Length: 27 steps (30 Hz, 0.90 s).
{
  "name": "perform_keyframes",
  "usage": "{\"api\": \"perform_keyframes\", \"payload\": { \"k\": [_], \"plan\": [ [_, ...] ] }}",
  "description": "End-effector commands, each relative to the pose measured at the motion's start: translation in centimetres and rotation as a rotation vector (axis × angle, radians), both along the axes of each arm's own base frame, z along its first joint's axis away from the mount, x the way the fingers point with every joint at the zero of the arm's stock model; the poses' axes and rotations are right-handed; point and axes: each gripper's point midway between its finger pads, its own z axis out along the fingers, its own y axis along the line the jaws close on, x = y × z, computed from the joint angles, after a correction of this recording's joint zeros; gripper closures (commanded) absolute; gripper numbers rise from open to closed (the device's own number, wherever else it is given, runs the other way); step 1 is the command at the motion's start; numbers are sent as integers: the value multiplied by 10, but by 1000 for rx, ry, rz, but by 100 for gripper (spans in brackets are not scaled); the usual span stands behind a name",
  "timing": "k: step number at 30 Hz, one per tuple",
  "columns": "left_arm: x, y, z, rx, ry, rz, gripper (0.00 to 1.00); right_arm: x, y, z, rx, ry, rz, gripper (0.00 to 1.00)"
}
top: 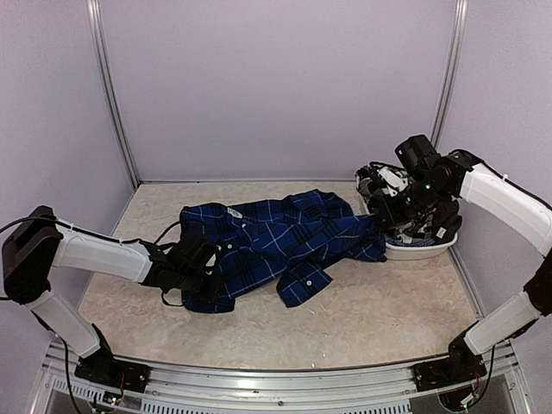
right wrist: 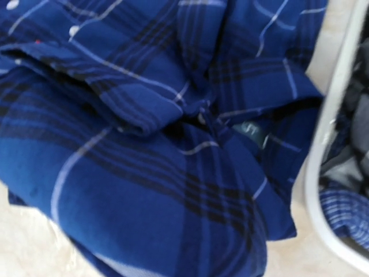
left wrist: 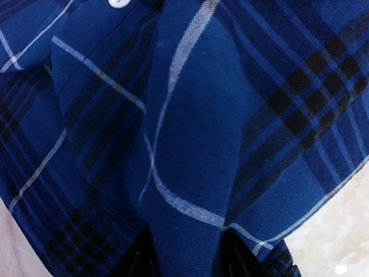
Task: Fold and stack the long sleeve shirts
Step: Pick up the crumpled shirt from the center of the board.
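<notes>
Item: blue shirt (top: pixel 276 246), crumpled at centre, left gripper closing at its left edge, right end under the right gripper (top: pixel 390 220) (clamped or spread cannot be told) beside the basket (top: pixel 423 252), presumably to stretch it flat for folding.

Cannot tell whether the left fingers (left wrist: pixel 137 262) pinch the blue shirt (left wrist: pixel 196 144): just two dark shapes, probably theirs, cut off at the bottom edge of the left wrist view beneath cloth overrunning every edge. Cannot find the right fingers (top: pixel 388 221) in the right wrist view, and from above cannot separate them from the dark heap (top: pixel 375 181) in the white basket (top: pixel 423 252). Cannot name that blurred heap, cropped at the right edge, nor read the smeared tag (right wrist: pixel 252 130).
</notes>
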Motion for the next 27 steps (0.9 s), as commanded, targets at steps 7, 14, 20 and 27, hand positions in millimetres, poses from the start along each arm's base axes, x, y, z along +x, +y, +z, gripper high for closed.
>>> {"api": "perform_keyframes", "payload": {
  "k": [7, 14, 20, 27],
  "plan": [
    [13, -27, 45, -174, 9, -95, 100, 50, -15, 35, 57, -120, -86, 100],
    [63, 11, 112, -308, -105, 4, 100, 81, -25, 32, 16, -138, -150, 100],
    [116, 45, 89, -242, -100, 186, 88, 101, -13, 10, 29, -110, -141, 100],
    [146, 64, 65, -137, -148, 326, 52, 119, -4, -19, 34, -74, -133, 100]
  ]
}}
